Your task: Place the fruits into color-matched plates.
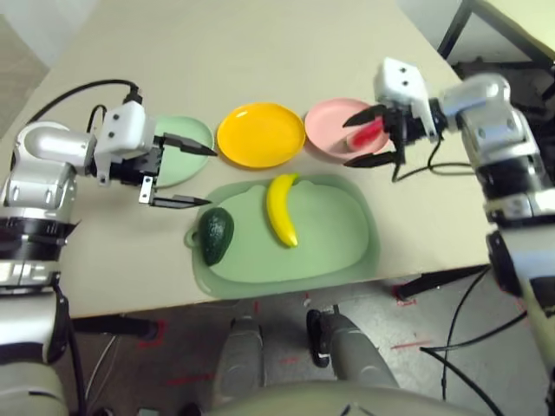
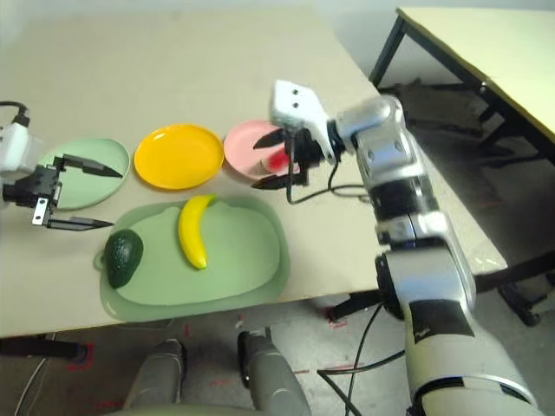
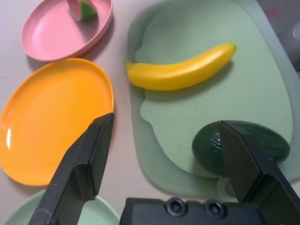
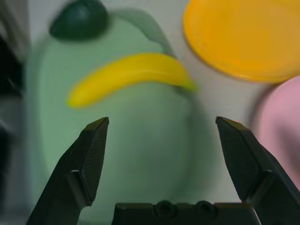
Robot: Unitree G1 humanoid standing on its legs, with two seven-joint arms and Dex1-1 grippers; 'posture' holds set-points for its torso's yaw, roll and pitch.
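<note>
Watermelon (image 1: pixel 366 134) on pink plate (image 1: pixel 328 123), upper right | banana (image 1: pixel 280 211), avocado (image 1: pixel 215 236) unplaced, centre | both end effectors wide, empty

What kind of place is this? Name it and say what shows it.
Probably a robotics lab or workshop: the robot's jointed silver arms reach over a plain table, black cables trail near the floor, and a second bare-topped table stands nearby.

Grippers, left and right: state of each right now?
Left gripper: open, holding nothing, near the mint green plate.
Right gripper: open, holding nothing, over the pink plate.
</note>
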